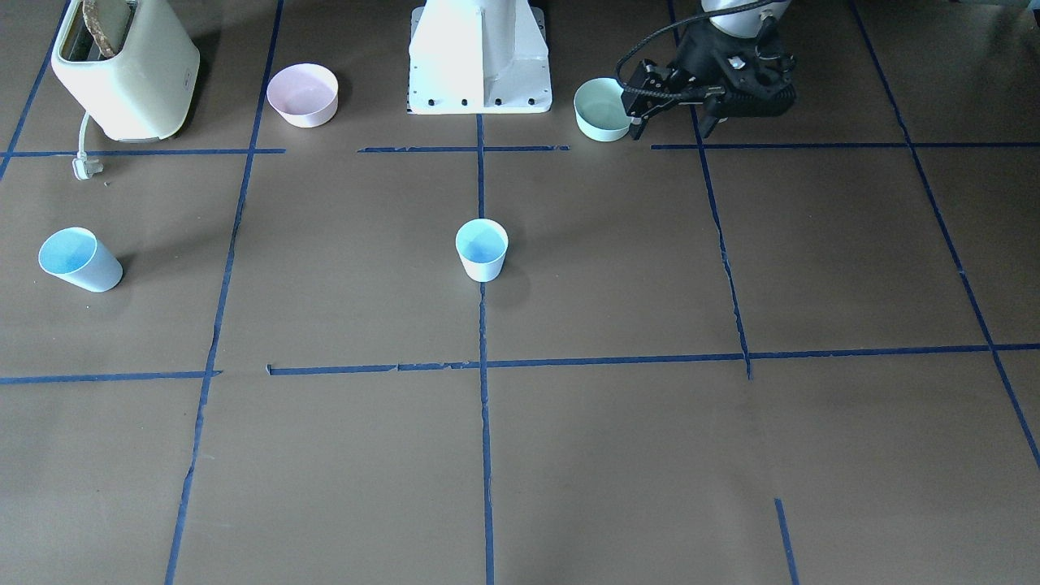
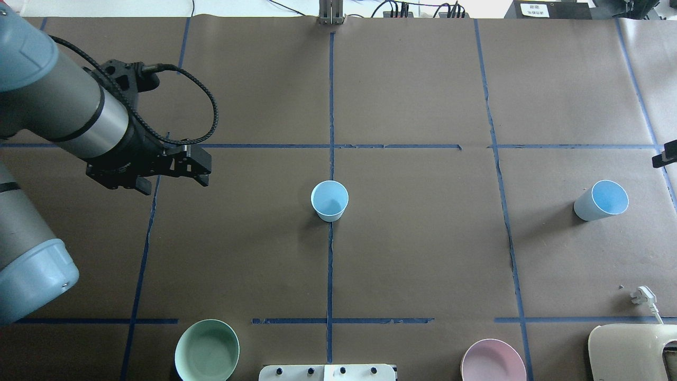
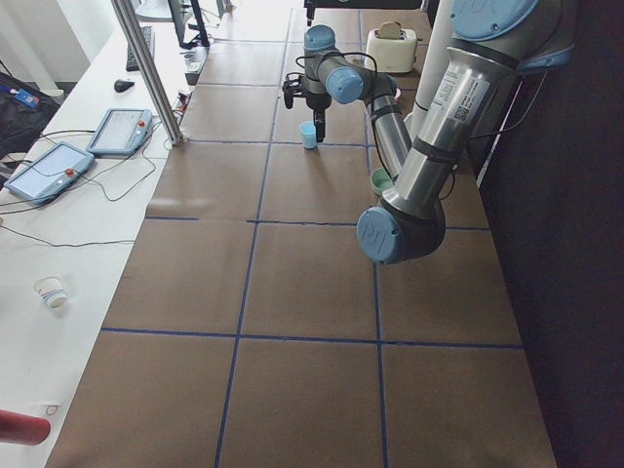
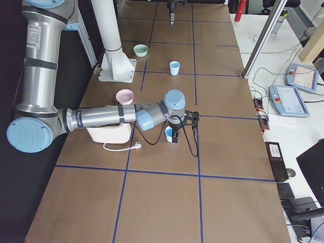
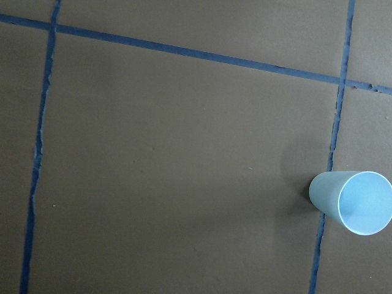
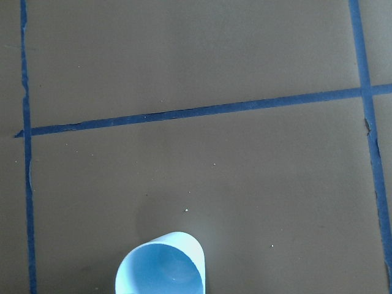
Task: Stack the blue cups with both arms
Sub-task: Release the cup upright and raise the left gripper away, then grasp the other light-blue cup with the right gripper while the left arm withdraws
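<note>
Your left gripper (image 2: 172, 182) is hanging open mid-left, the centre cup (image 2: 329, 200) sitting well right of it. Your right gripper (image 4: 175, 137) is hovering just beside the second cup (image 4: 168, 133), wide open and empty.

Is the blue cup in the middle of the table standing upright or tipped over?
Upright: the centre blue cup stands on its base, open mouth facing up.

pale blue cups (image 2: 329, 201), pink bowl (image 2: 493, 361), mint bowl (image 2: 207, 350), blue-taped brown table (image 2: 423, 238)

The table (image 2: 423, 254) is covered in matt brown paper, crossed by slightly glossy blue tape (image 2: 331, 106). The middle cup (image 2: 329, 201) and side cup (image 2: 600, 201) look like smooth plastic. The left arm (image 2: 63, 114) is satin grey metal.
</note>
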Motion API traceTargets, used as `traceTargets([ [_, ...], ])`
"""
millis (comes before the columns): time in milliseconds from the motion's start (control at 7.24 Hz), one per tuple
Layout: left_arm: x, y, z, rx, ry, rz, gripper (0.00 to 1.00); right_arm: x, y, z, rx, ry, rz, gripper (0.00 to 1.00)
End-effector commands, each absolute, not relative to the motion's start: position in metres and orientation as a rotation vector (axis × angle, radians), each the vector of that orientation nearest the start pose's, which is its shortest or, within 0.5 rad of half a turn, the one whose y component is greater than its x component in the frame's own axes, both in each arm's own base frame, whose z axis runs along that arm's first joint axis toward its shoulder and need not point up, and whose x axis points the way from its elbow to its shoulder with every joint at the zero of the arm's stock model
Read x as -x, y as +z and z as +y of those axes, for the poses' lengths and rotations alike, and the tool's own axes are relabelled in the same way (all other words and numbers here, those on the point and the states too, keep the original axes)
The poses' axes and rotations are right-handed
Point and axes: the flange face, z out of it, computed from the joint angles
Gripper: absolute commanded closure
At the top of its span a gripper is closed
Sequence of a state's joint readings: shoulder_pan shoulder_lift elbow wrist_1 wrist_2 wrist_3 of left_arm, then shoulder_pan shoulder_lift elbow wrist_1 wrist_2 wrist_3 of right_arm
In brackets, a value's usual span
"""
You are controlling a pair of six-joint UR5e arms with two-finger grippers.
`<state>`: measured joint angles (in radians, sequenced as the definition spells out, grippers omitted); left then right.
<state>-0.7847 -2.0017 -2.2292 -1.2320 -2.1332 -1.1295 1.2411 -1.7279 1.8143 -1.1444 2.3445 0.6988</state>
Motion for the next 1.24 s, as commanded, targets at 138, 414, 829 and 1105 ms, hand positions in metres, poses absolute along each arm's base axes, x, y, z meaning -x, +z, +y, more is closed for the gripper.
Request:
traceTargets([
  [138,-0.26,0.199,-0.397,0.006,-0.093,0.864,0.0,0.14,0.592,-0.43,-0.026,0.144,-0.914,0.0],
  [414,-0.259,0.198,-0.396,0.005,-0.093,0.865,0.0,0.152,0.609,-0.426,0.003,0.13,-0.888,0.0],
  [829,-0.256,0.203,-0.392,0.008,-0.093,0.862,0.0,0.165,0.623,-0.427,0.027,0.121,-0.867,0.08],
  [1105,-0.253,0.203,-0.39,0.006,-0.093,0.864,0.0,0.168,0.618,-0.432,0.017,0.115,-0.87,0.97],
])
